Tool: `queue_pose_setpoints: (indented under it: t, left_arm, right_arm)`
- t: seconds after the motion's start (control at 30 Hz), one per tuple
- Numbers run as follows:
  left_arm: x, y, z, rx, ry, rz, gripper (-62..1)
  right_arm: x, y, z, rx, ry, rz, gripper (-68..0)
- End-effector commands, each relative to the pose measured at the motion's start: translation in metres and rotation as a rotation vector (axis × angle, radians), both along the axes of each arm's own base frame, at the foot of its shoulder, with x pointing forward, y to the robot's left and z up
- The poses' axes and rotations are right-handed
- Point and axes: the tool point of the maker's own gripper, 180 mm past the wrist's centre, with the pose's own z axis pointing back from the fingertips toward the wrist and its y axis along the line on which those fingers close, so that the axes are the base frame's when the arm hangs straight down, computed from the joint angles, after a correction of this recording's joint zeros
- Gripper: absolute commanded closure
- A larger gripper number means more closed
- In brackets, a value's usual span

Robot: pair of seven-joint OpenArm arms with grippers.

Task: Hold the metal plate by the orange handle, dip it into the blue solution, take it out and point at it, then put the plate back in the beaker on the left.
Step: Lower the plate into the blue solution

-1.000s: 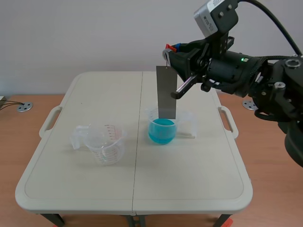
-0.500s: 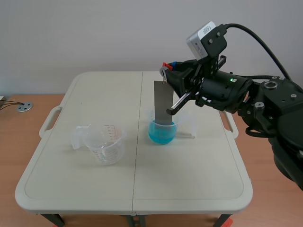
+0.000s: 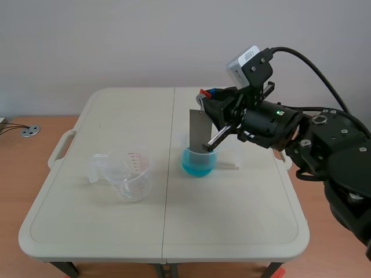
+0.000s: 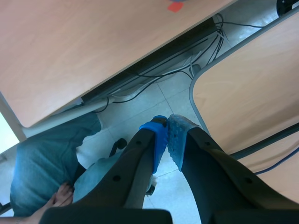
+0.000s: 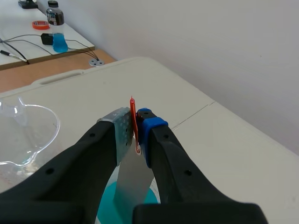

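Observation:
My right gripper (image 3: 204, 96) is shut on the orange handle (image 5: 135, 125) of the grey metal plate (image 3: 200, 131). The plate hangs upright with its lower end inside the beaker of blue solution (image 3: 199, 160) at the table's middle. In the right wrist view the plate (image 5: 132, 184) drops from between my pads toward the blue liquid (image 5: 108, 205). An empty clear beaker (image 3: 127, 175) stands left of it. My left gripper (image 4: 167, 126) is shut on nothing, off the table, pointing at the floor.
The white folding table (image 3: 243, 214) has open room in front of and behind the two beakers. In the left wrist view a person's legs (image 4: 51, 154) and cables (image 4: 159, 79) lie below wooden desks.
My right gripper has come down, lowering the plate so its lower end now sits in the blue beaker.

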Motion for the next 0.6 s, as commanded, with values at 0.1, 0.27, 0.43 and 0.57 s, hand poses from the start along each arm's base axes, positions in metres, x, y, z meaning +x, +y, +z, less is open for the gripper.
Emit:
queue_pose_setpoints:
  t: [0.1, 0.27, 0.43, 0.57]
  left_arm:
    - [0.001, -0.003, 0.001, -0.009, -0.011, 0.003, -2.3]
    - [0.001, -0.003, 0.0, -0.009, -0.01, 0.003, -2.3]
    - [0.001, -0.003, 0.0, -0.009, -0.01, 0.004, -2.3]
    - [0.001, -0.003, 0.0, -0.009, -0.01, 0.004, -2.3]
  right_arm:
    - [0.01, -0.004, 0.012, 0.031, -0.048, -0.025, -1.5]
    - [0.012, -0.007, 0.0, 0.028, -0.014, -0.036, -1.5]
    - [0.017, -0.007, -0.001, 0.03, -0.009, -0.041, -1.5]
    - [0.021, -0.007, 0.004, 0.027, -0.022, -0.04, -1.5]
